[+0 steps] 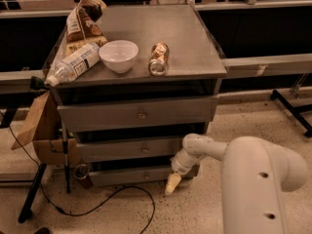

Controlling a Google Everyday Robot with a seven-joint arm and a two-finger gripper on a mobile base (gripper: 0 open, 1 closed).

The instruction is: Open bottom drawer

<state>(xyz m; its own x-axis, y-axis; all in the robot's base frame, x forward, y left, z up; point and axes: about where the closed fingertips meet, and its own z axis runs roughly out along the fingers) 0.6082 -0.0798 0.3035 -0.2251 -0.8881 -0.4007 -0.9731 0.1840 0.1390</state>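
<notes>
Hand [172,183] is hanging low near the floor, its tan tip pointing down toward 7 o'clock, just off the right end of the bottom drawer [122,177]; whether it is spread or pressed together cannot be told, and it is not seen gripping anything. White arm [253,174] is reaching in from 4 o'clock, its wrist bending beside the cabinet's right front corner. Bottom drawer is sitting at 9 o'clock from the hand, lowest and slimmest of three grey fronts, its small round knob [145,176] showing at centre, apart from the hand. Middle drawer [126,149] is lying at 11 o'clock, with the tall top drawer [136,113] above it. On the grey tabletop [185,33], at 12 o'clock, a can [159,59] is lying on its side; left of it a white bowl [118,55] is standing upright, then a plastic bottle [73,64] on its side, with a snack bag [82,21] behind. A black cable [122,194] is trailing across the floor at 9 o'clock.
</notes>
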